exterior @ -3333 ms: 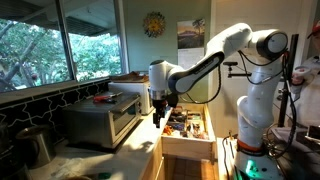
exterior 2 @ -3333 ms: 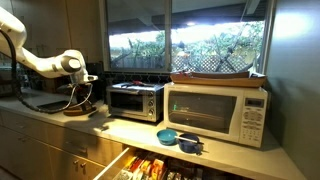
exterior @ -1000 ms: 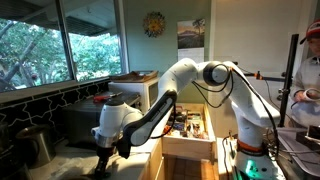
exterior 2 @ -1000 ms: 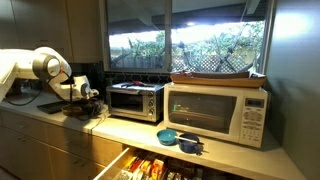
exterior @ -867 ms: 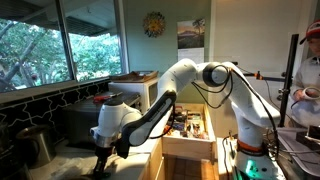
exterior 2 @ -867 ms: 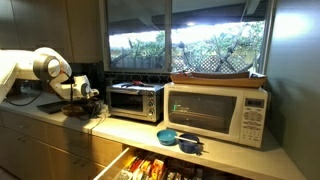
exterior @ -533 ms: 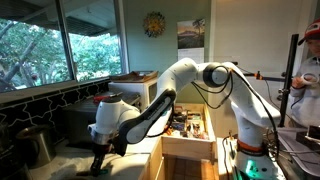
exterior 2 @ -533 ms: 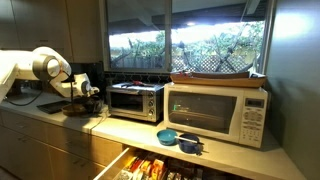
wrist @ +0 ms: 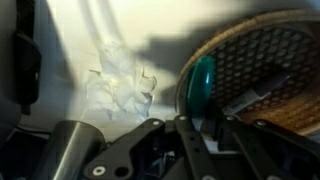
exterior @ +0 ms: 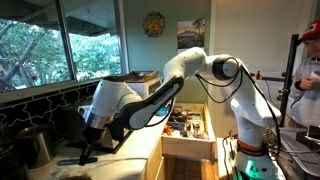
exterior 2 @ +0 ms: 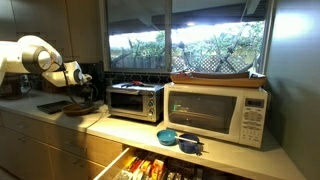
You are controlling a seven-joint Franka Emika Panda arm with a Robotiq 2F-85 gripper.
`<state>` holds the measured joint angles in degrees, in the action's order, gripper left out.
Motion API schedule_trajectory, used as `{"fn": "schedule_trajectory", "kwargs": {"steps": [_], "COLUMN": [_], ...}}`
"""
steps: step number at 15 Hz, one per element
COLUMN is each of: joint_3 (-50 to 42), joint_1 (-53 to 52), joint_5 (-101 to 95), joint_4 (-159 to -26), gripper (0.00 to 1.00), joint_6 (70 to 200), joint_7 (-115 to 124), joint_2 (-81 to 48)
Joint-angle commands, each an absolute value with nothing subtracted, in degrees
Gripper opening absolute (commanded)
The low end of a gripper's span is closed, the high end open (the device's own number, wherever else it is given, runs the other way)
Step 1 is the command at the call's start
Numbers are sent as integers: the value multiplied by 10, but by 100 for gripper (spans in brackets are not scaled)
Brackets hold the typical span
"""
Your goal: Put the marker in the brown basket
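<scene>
Hand [exterior 2: 79, 92] above brown basket [wrist: 262, 60], nearly shut on something, marker [wrist: 255, 95] lying inside, crumpled white paper [wrist: 120, 85] beside, toaster oven [exterior 2: 135, 100] near

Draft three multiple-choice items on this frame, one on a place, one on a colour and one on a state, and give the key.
1. Where does the flat wicker tray sit?
A. on top of the microwave
B. on the floor
C. hanging on the wall

2. In the wrist view, what colour is the crumpled paper beside the woven basket?
A. red
B. black
C. white

3. The drawer below the counter is:
A. shut
B. pulled open
C. taken out and set on the counter

Key:
1 A: in an exterior view the tray rests on the microwave's top.
2 C: the paper shows pale white against the counter.
3 B: both exterior views show the drawer pulled out, with its contents visible.
</scene>
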<state>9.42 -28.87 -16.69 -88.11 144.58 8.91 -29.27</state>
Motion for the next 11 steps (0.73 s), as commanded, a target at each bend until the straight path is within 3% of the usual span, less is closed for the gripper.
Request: {"fn": "schedule_trajectory", "kwargs": {"steps": [1, 2, 4, 8, 10, 11], "joint_3": [138, 154, 173, 185, 249, 199], "joint_1": [-265, -257, -246, -232, -183, -226], "joint_5": [-143, -131, -113, -99, -54, -84], "joint_4": [-853, -845, -838, -860, -891, -848], "gripper": [6, 47, 53, 84, 98, 81], "joint_6": [1469, 1472, 1477, 1488, 1517, 1495], "joint_7": [-26, -61, -113, -159, -260, -192], "joint_2": [-322, -332, -343, -321, -303, -329]}}
